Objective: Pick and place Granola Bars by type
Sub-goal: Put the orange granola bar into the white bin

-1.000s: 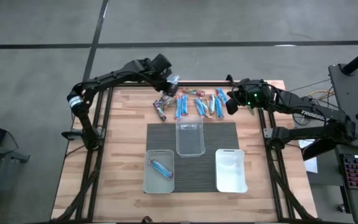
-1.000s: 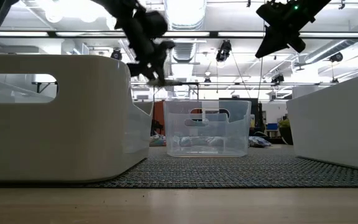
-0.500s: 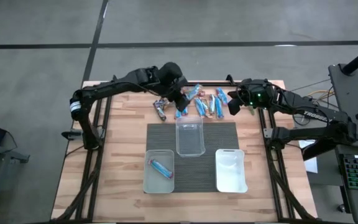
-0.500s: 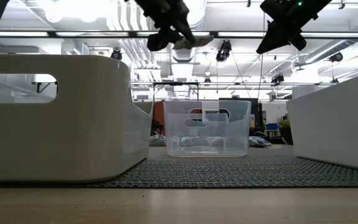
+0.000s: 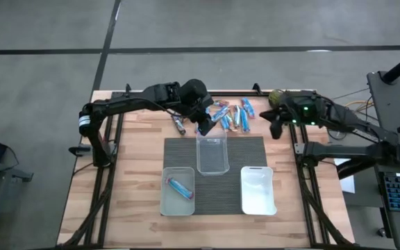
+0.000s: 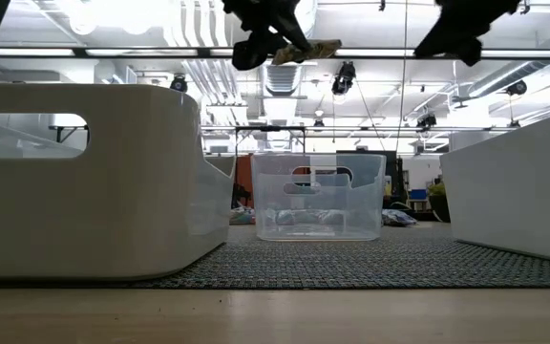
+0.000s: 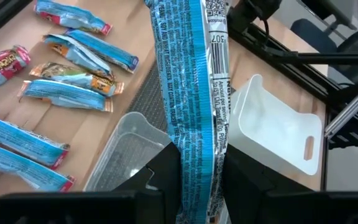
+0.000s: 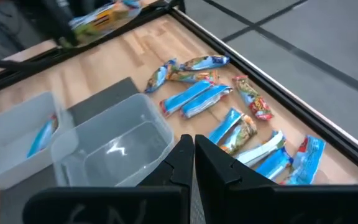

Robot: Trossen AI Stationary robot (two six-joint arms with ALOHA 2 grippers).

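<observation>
Left pincer (image 5: 204, 125) grips a blue bar (image 7: 194, 93) by its lower end, held in the air at the far rim of the clear middle tub (image 5: 212, 154). Right pincer (image 5: 275, 128) is fully closed, empty, drawing back toward the worktop's (image 5: 137, 149) right edge.

Recommended: compare the wrapper with the bar (image 5: 180, 186) already in the left tub (image 5: 177, 191), centre the load over the matching tub, lower inside the walls, then release.

The held bar is long, glossy and crinkled, with white print and a barcode. The remaining bars (image 5: 231, 116) lie scattered beyond the mat (image 5: 179, 149).
</observation>
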